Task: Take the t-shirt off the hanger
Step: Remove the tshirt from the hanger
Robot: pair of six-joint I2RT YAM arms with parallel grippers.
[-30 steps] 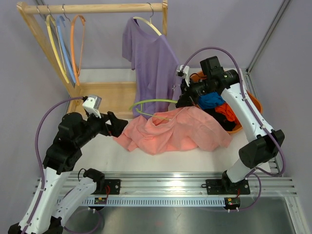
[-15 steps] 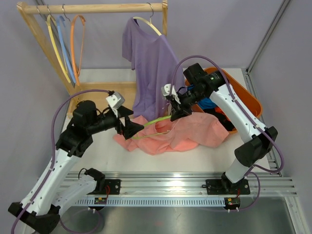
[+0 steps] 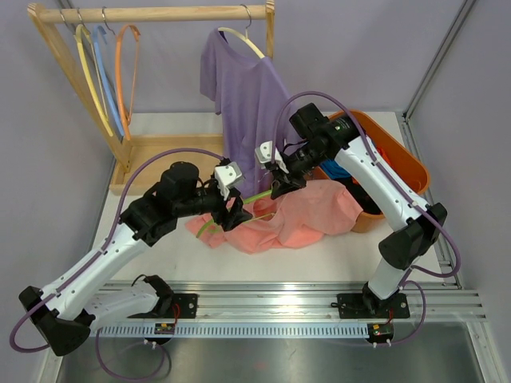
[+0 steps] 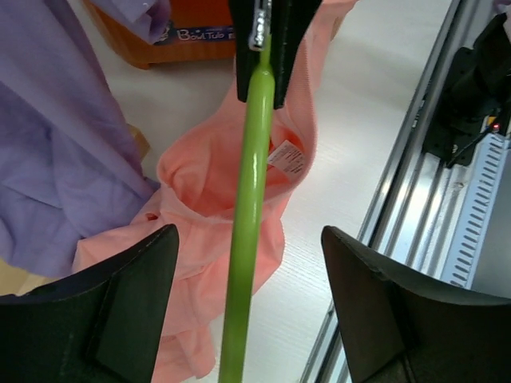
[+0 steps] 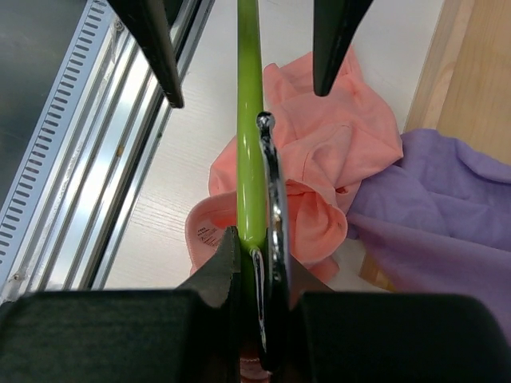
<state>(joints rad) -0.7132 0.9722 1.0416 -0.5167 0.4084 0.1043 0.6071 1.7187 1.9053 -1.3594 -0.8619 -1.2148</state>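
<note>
Moved: left hand [image 3: 236,212] in from the left edge to mid-surface; hanger [image 3: 259,195] carried leftward.
T-shirt [image 3: 307,217]: heaped mid-surface, collar under the hanger.
Right hand [image 3: 281,182]: clamped on hanger.
Left hand: fingers apart, straddling the bar.
Risk: closing low may pinch cloth and drag the t-shirt along.

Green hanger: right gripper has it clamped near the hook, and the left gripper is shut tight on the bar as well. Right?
Not quite. The left gripper is not shut on the green hanger: the left wrist view shows its jaws open on either side of the bar, not touching it. The right gripper does clamp it near the hook.
</note>
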